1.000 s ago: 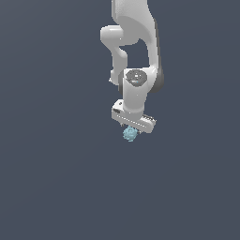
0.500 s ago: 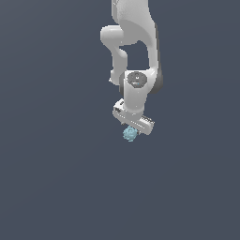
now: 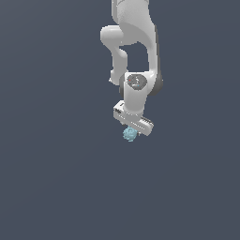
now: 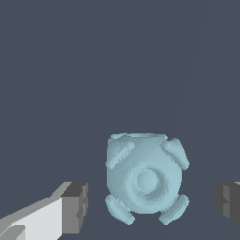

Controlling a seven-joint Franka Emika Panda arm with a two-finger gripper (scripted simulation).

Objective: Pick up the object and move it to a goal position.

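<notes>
Pale blue-teal and bumpy, the object [image 4: 144, 180] lies between the two jaws, nearer the middle of the gap than either side. In the wrist view its surface shows a round boss at the centre and four short raised lugs set around it. The jaws stand open: a clear strip of dark background separates the object from each dark grey fingertip [image 4: 75, 207], so neither pad touches it.

In the exterior view the white arm [image 3: 133, 44] reaches down from the upper edge, and the gripper [image 3: 131, 130] points downward with its body tilted, the end toward the exterior view's right sitting lower. The object [image 3: 130, 134] shows just below the gripper body, partly overlapped by it, and is much smaller than the gripper.

The background [image 3: 51, 178] is a uniform dark slate grey in both views. Whether the object rests on a surface cannot be told. No container appears in either view.
</notes>
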